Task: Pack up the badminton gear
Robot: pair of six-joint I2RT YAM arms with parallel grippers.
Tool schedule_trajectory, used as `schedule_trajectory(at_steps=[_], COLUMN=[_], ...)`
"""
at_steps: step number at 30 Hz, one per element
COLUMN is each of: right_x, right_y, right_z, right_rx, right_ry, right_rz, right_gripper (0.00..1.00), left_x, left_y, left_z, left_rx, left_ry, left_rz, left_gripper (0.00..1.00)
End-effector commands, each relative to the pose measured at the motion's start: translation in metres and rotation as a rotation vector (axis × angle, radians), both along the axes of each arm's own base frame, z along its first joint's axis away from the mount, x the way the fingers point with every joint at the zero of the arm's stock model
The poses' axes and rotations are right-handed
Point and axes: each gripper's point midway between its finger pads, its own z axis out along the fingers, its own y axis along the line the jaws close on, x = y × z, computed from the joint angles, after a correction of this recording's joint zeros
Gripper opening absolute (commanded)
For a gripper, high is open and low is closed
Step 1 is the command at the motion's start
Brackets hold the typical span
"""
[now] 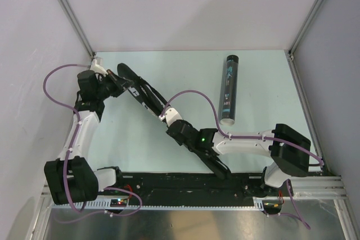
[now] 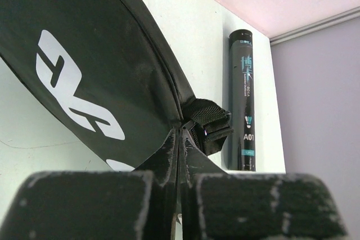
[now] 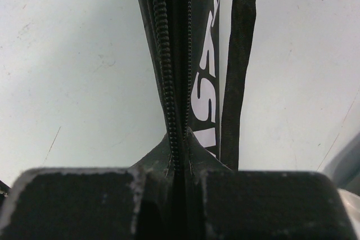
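Racket bag stretches diagonally over the worktop, far-left end pinched in the jaws of the left gripper, near zipper edge pinched by the right gripper, black tube lying to its right.

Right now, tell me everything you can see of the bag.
The bag is long, slim, black fabric with white lettering. It runs diagonally over the table, far left to near centre. A zip runs along its edge and looks open there; a black webbing strap lies alongside. The left tool is shut on its far end by a strap loop; the right tool is shut on the zip edge.
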Motion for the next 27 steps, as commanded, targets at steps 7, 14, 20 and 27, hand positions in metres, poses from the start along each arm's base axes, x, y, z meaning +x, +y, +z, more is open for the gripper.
schedule_trajectory(at_steps=[7,14,20,27], right_x=[0.002,0.001,0.002,0.002], right_y=[0.008,0.012,0.013,0.012], right_z=[0.021,0.023,0.024,0.024], right_rx=[0.081,0.092,0.093,0.094], right_ry=[-0.028,-0.032,-0.039,-0.038], right_rz=[-0.021,-0.011,-0.005,-0.005], right_gripper=[0.00,0.00,0.00,0.00], left_x=[0.000,0.005,0.004,0.004], left_y=[0.006,0.004,-0.004,-0.007], left_z=[0.016,0.016,0.012,0.003], left_rx=[0.029,0.023,-0.019,-0.032], left_ry=[-0.069,-0.082,-0.078,-0.055], left_rz=[0.023,-0.001,-0.037,-0.061], left_gripper=[0.42,0.48,0.42,0.35])
